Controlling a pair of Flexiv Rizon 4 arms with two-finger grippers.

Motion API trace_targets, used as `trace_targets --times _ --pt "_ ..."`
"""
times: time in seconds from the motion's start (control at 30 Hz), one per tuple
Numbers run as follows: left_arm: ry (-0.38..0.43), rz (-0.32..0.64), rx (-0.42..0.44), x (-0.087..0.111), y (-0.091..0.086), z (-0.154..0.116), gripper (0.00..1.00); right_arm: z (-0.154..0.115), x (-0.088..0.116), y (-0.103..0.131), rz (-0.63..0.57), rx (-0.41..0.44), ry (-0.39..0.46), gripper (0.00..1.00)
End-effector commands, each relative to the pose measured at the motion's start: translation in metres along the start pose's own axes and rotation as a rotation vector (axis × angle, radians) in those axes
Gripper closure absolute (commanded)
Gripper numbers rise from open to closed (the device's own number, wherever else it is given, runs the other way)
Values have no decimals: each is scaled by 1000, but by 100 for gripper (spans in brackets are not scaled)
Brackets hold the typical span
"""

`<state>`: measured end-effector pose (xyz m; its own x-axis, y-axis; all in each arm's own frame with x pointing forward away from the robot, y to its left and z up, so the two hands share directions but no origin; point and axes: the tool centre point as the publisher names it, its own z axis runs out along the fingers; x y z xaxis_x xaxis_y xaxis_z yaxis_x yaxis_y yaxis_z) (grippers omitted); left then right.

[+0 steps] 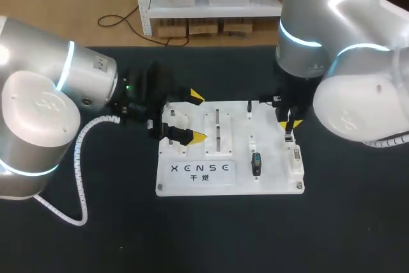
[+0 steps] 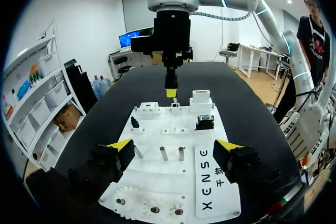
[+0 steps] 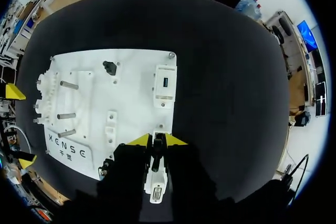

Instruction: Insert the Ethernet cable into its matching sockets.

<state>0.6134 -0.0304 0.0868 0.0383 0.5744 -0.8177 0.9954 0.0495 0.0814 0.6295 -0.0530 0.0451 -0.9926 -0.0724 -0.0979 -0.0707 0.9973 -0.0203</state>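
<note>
The right end effector (image 3: 156,141) is clenched on the Ethernet cable (image 3: 155,160) at 2 o'clock on the white board (image 1: 192,180). The left end effector (image 1: 197,117) gapes wide over the board's 10 o'clock side, holding nothing.

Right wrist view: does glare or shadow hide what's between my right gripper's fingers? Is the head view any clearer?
Right wrist view: no glare; the right gripper is shut on a dark plug, plain against the white board, though the gripper's black body covers the board's edge under it. Head view: even light, but the plug is small below the bulky right arm.
</note>
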Motion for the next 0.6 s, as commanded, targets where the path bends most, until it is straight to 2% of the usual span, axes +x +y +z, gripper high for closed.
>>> trace_targets --times 0.03,0.6 --pt "0 0 0 1 1 1 0 3 0 -3 2 3 -11 100" --pt "0 0 0 1 1 1 0 12 0 -4 -12 7 2 100"
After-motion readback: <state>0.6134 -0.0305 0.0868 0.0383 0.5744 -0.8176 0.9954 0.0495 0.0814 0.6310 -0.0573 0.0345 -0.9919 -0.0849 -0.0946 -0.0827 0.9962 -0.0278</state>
